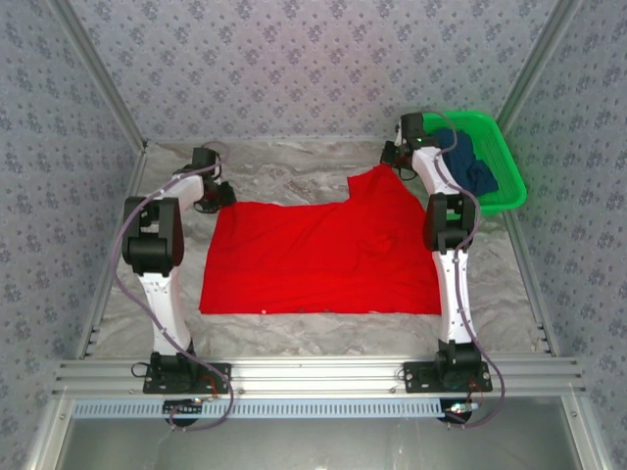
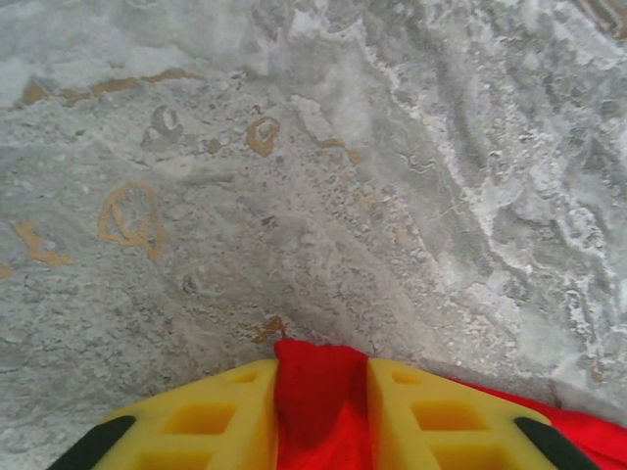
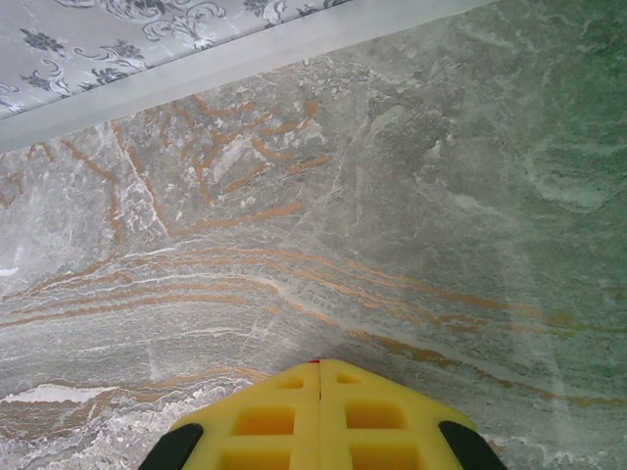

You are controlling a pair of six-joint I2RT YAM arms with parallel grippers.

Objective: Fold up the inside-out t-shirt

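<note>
Red inside-out t-shirt, overhead view: spread flat across the middle of the marbled table, with its 1 o'clock corner drawn into a peak.
Left gripper, overhead view: sits at the shirt's 10 o'clock corner, placed to take the far edge for a fold.
Right gripper, overhead view: sits at the shirt's 1 o'clock peak. The cloth runs up toward it, which accounts for the raised corner.
Green basket, overhead view: at the table's 2 o'clock, holding a dark blue garment, well apart from the shirt's body.
Left wrist view: yellow fingers at 6 o'clock are closing on a ridge of red cloth that fills the gap between them. Bare table lies beyond.
Right wrist view: yellow fingers at 6 o'clock are pressed together, with a sliver of red caught in the seam. This looks like a thin pinch on the shirt's edge.
Step in hand: the right far corner looks gripped and the left gripper is still closing, probably so the far edge can be carried toward 6 o'clock.
</note>
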